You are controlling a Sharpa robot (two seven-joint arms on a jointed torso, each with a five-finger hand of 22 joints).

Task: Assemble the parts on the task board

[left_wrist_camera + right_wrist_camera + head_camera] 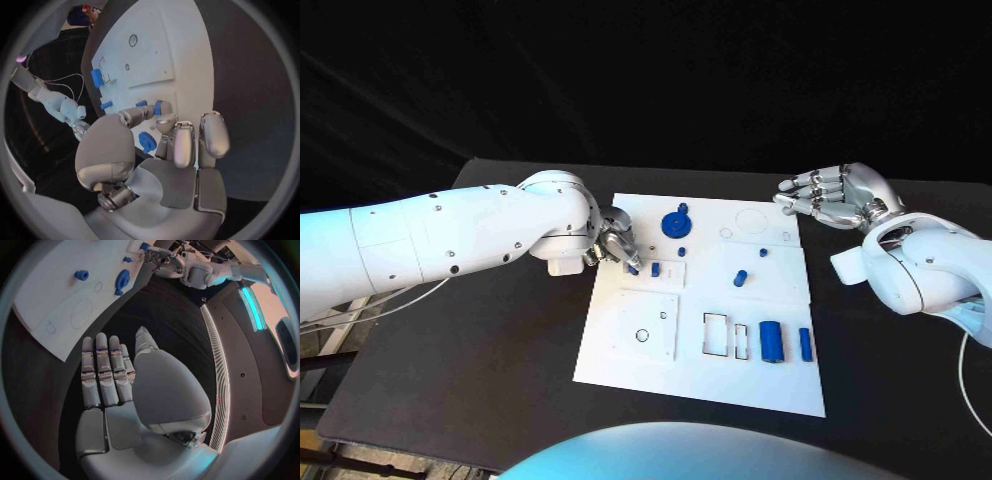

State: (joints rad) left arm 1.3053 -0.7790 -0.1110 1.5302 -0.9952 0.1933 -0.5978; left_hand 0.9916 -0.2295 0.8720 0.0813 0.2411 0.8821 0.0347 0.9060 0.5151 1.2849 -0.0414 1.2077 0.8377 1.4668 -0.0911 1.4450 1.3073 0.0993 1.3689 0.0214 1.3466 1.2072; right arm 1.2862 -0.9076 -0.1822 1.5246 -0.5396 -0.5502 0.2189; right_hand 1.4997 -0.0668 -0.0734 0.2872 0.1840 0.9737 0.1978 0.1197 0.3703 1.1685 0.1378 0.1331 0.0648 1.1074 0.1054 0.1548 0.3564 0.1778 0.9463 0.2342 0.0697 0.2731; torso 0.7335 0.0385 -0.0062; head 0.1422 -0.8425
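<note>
The white task board (733,370) lies mid-table. My left hand (615,240) reaches over its left edge; thumb and a fingertip pinch a small blue part (635,268), the same small blue part (157,107) showing between them in the left wrist view. A second small part (655,268) stands just beside it. A round blue part (678,222) lies behind the hand. My right hand (837,195) hovers off the board's far right corner, fingers straight, holding nothing; this right hand (109,375) is apart from the board (56,305).
Two small blue parts (764,252) (740,278) sit mid-board. A blue cylinder (772,340) and a blue bar (806,343) lie near the front right, beside rectangular slots (718,335). Black table (473,370) surrounds the board.
</note>
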